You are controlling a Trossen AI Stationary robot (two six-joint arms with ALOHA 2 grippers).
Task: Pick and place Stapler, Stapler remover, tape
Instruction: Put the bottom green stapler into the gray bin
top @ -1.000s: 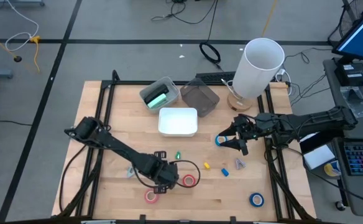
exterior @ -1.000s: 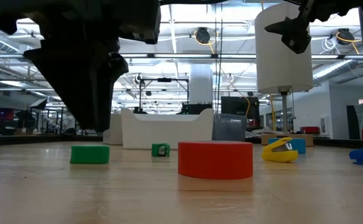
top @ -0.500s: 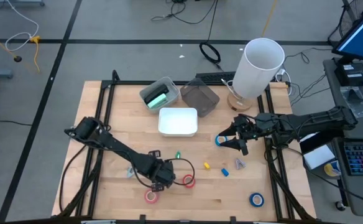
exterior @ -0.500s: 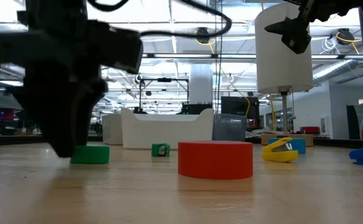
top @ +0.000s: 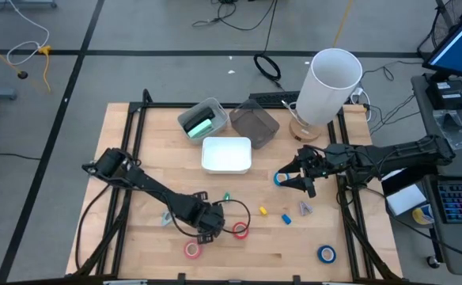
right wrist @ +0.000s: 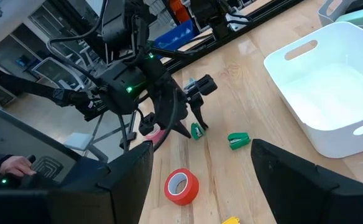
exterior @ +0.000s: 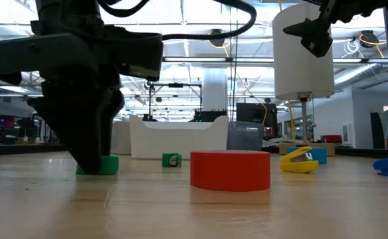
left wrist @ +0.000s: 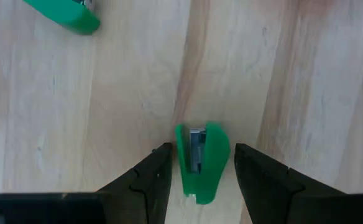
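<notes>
My left gripper [top: 209, 226] stands low near the table's near edge, open. Its fingers are on either side of a small green staple remover [left wrist: 200, 163], which lies flat on the wood [exterior: 105, 164], with a gap showing on each side. A second green piece [top: 226, 196] lies just beyond it. A red tape roll [top: 240, 230] and a pink one [top: 192, 250] lie close by, and a blue roll [top: 326, 254] lies near the right corner. My right gripper [top: 288, 179] hangs open, raised over another blue roll [exterior: 317, 155].
A white bin [top: 227, 154], a clear bin with something green in it [top: 202, 119] and a dark bin [top: 254, 123] sit toward the far side. The tall white cylinder [top: 332, 83] stands far right. Small yellow [top: 263, 211], blue [top: 286, 219] and grey [top: 304, 209] pieces lie centre-right.
My left gripper has come down from just above the table to the board and settled over the green staple remover, one finger on each side of it. The right arm has kept still and no object has moved.
</notes>
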